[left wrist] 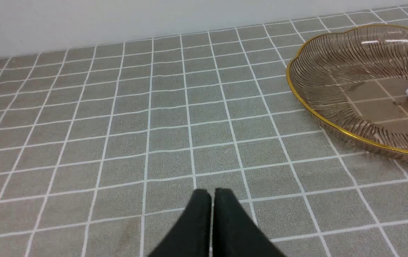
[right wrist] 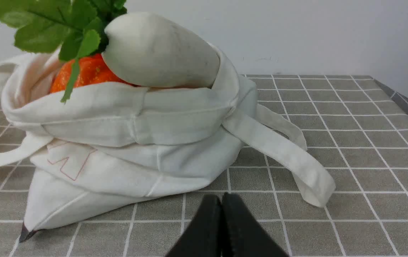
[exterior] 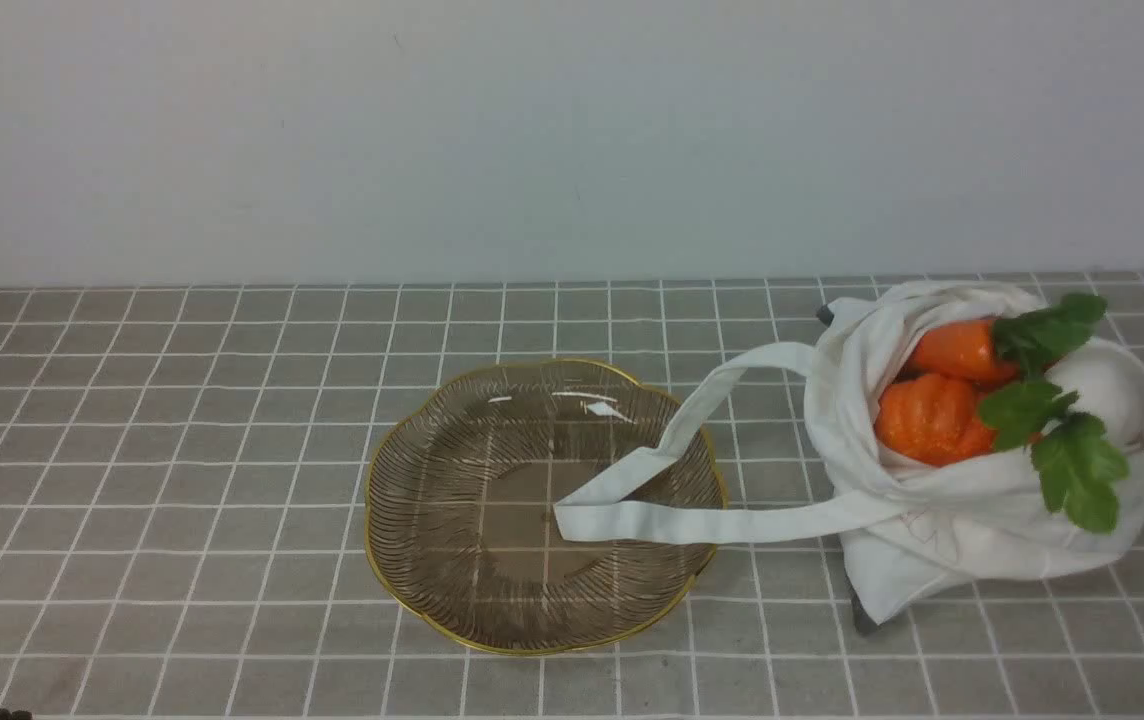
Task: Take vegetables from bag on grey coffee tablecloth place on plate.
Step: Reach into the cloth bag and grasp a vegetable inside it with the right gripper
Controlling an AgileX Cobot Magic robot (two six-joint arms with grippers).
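Foremost, at the near end of the left wrist view, the left gripper (left wrist: 212,191) has its fingers drawn almost together, with only a sliver between them; nothing is held. In the right wrist view, the right gripper (right wrist: 220,195) is pressed together at the tips and holds nothing.

Beyond the grippers, the grey tablecloth (exterior: 182,520) with its white grid spans the lower part of the front view. The plate (exterior: 432,600), gold-rimmed and ribbed, rests on it at the centre. One strap (exterior: 632,520) of the bag extends over the plate's rim, its folded end above the plate's middle.

The white bag (exterior: 1012,530) sits at the right of the frame, mouth open. All visible vegetables are in its mouth: the pumpkin (exterior: 932,418) at the bag's left side, the white radish (exterior: 1107,390) at its right, green leaves (exterior: 1082,475) overhanging the front edge. Farther back, the carrot (exterior: 952,350) lies behind the pumpkin. The pale wall (exterior: 532,140) fills the upper frame.
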